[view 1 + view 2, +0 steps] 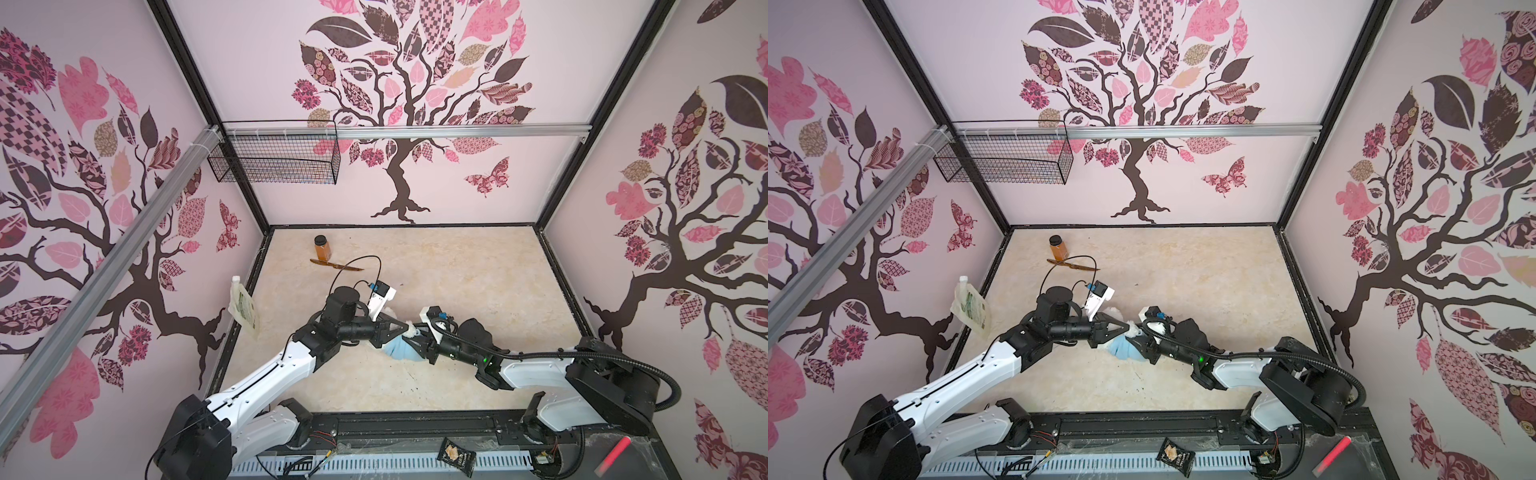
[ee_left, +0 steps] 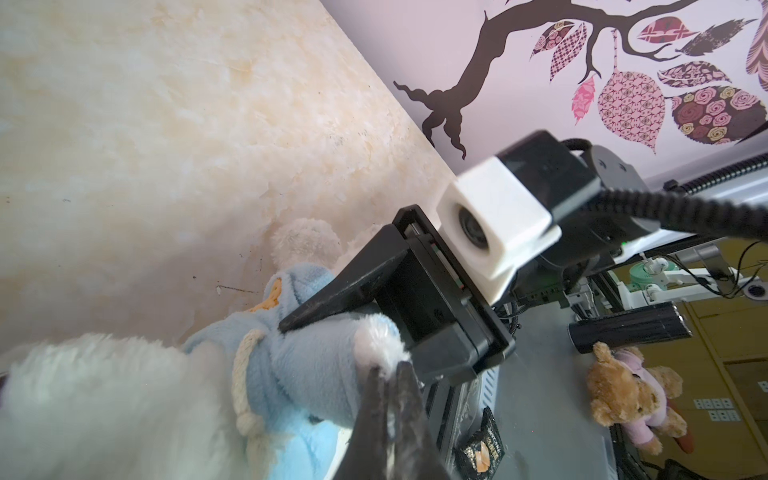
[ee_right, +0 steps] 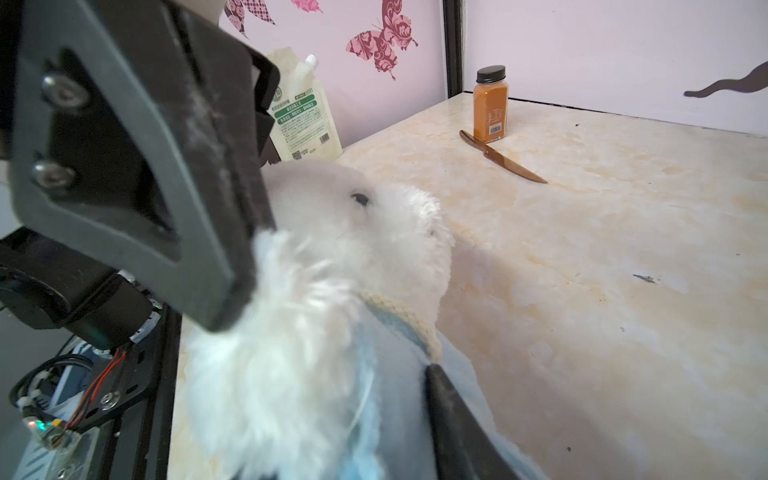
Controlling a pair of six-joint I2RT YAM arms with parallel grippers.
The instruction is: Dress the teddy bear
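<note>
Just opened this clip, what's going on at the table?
Both arms meet over the teddy bear, which lies with a light blue shirt partly on. The left gripper is shut on a tuft of its white fur poking from the shirt. The right gripper presses on the shirt fabric; whether it grips is unclear.

Marbled table carries a spice jar, a knife beside it; the teddy bear mid-table.

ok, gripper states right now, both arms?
Left gripper: jaws shut on the teddy bear, pinching its white fur.
Right gripper: jaws around the light blue hooded shirt; clamped or not cannot be told.
</note>
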